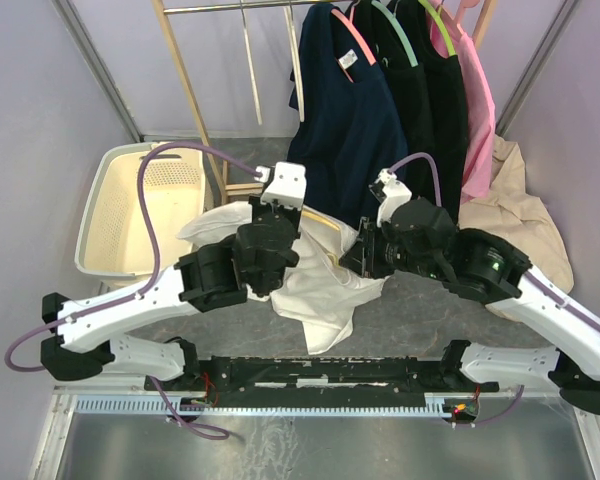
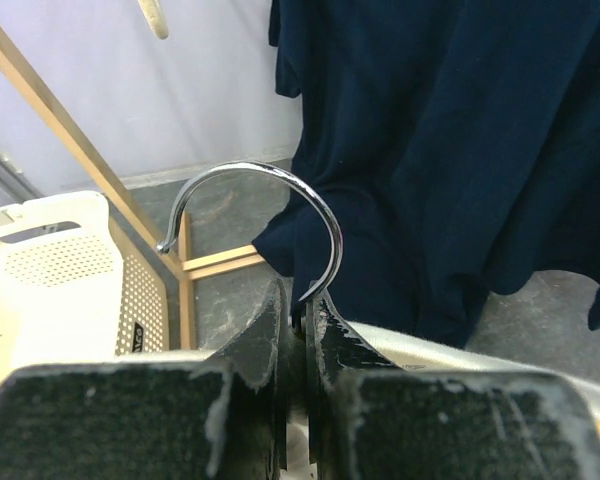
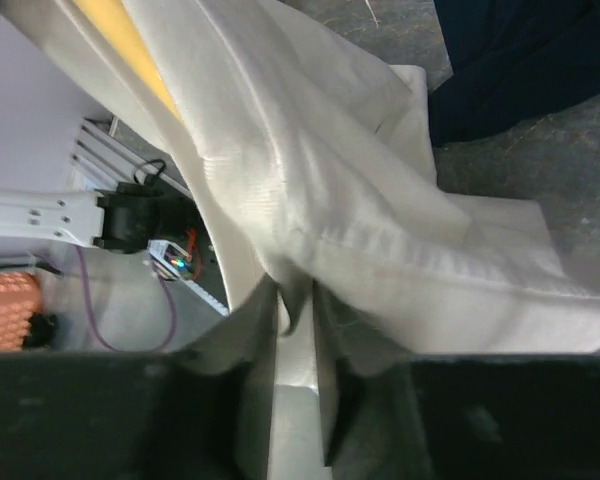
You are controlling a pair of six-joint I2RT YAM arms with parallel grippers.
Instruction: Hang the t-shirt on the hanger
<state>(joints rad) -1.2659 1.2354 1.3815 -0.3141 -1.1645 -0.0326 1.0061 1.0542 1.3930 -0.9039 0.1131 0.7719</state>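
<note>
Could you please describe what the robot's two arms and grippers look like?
The left arm and right arm share white links and bulky black joint housings. A mauve cable loops along each. The left gripper and right gripper have flat black jaws; the left one's edges are scuffed whitish.

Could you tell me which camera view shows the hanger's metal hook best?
The left wrist view: the hook shows whole, its stem pinched in the left gripper. In the top external view the left arm covers it; the right wrist shows only a yellow strip of the hanger under the t-shirt.
</note>
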